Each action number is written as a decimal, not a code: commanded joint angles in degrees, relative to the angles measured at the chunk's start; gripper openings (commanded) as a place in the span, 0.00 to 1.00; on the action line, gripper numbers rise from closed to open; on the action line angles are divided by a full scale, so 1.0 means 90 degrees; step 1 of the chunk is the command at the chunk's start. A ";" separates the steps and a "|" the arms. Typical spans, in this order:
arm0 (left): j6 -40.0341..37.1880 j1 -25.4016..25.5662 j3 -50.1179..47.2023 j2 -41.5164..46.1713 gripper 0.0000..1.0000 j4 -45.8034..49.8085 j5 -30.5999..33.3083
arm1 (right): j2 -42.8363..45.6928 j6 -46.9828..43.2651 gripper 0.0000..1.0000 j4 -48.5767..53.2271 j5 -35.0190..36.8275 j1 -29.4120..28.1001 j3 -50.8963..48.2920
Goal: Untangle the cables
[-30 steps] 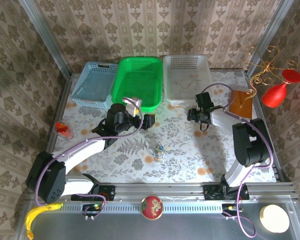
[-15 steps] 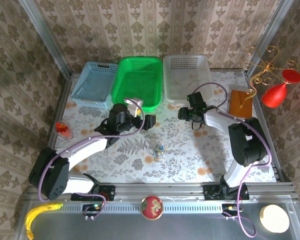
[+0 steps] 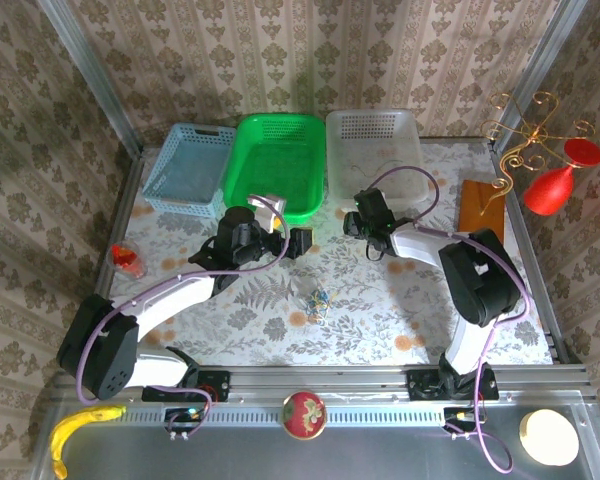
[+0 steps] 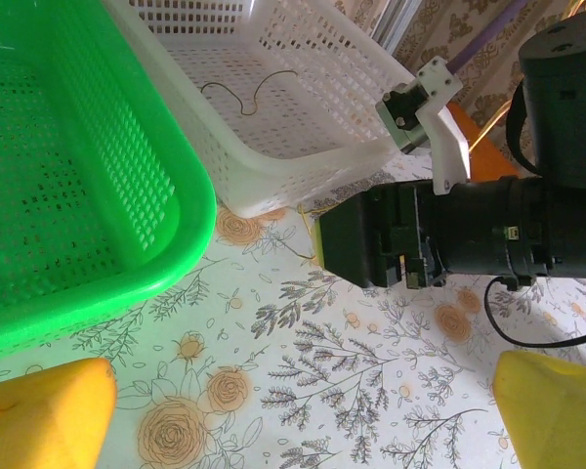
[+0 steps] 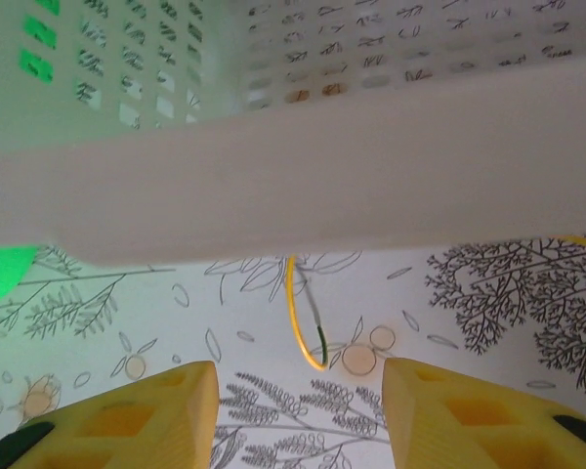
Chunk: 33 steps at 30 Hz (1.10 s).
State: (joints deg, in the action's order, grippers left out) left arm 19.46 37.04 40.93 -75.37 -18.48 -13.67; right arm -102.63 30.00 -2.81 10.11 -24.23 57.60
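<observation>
Your right gripper (image 3: 354,222) has swung left along the far side of the table (image 3: 380,320), from beside the orange board (image 3: 480,205) to the near left corner of the white basket (image 3: 373,114). Your left gripper (image 3: 300,242) has hardly shifted. The left is spread wide, the right about half open and closing, and both hold nothing: in the right wrist view the 2 yellow fingers (image 5: 127,410) have only tablecloth between them, and the left wrist view shows the same.

1 yellow cable (image 5: 295,313) loops out from under the basket's near rim and lies flat on the table, straight ahead of the gap between your right fingers. A small tangle of cables (image 3: 318,298) sits near the middle of the table, well apart from both grippers. 1 thin cable (image 4: 244,90) lies inside the white basket.

Expect these cords to be very light, limp and far thinner than a finger, so they will likely slip out of a loose pinch. I would take the yellow cable at the bottom of its loop, pads low against the table, and draw it out gently, since the hidden end may snag under the basket.
</observation>
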 commanded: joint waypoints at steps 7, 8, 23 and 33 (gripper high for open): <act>0.0128 -0.0038 0.0130 0.0133 1.00 -0.0156 -0.0094 | -0.0464 0.0018 0.44 -0.0216 0.0426 -0.0086 0.0219; 0.0128 -0.0040 0.0131 0.0142 1.00 -0.0158 -0.0093 | -0.0501 0.0007 0.43 -0.0215 0.0462 -0.0091 0.0238; 0.0174 -0.0038 0.0121 0.0191 1.00 -0.0152 -0.0066 | -0.0946 -0.0204 0.14 -0.0200 0.0535 -0.0091 0.0545; 0.0169 -0.0033 0.0130 0.0172 1.00 -0.0164 -0.0085 | 0.0217 -0.0267 0.00 -0.0287 0.0303 -0.0120 -0.0113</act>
State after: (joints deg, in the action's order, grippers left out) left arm 19.97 37.04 40.93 -75.24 -18.83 -13.67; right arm -105.86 28.27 -5.63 13.15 -24.84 57.47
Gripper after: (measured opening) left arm 0.999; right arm 0.066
